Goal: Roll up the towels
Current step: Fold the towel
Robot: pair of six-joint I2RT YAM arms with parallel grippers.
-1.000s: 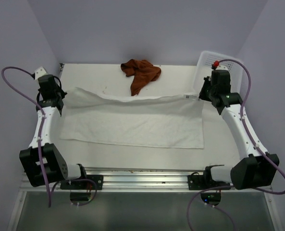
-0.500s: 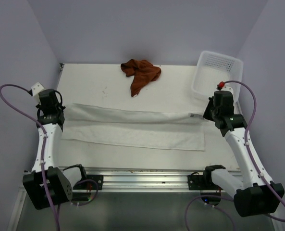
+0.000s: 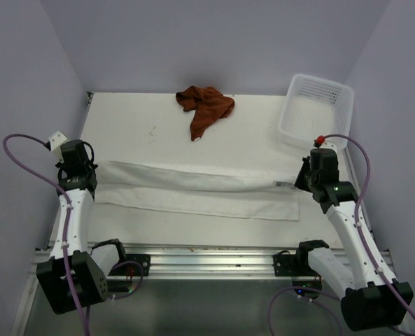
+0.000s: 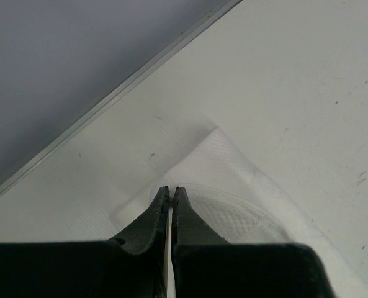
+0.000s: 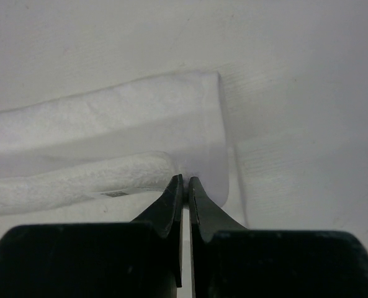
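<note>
Your left gripper (image 4: 170,189) and right gripper (image 5: 185,179) are each pinched nearly flat on one end of the white towel's (image 3: 193,192) far edge. Over the last second you have drawn that edge toward 6 o'clock. The towel now lies doubled into a narrow band across the near tabletop (image 3: 137,126). Judgement: the lengthwise fold is almost laid and rolling has not begun. The rust-brown towel (image 3: 204,108) sits crumpled at 12 o'clock, apparently untouched, with the basket (image 3: 285,126) at 2 o'clock. The cloth between the jaws is barely discernible, and the folded-under layer is only partly covered.
</note>
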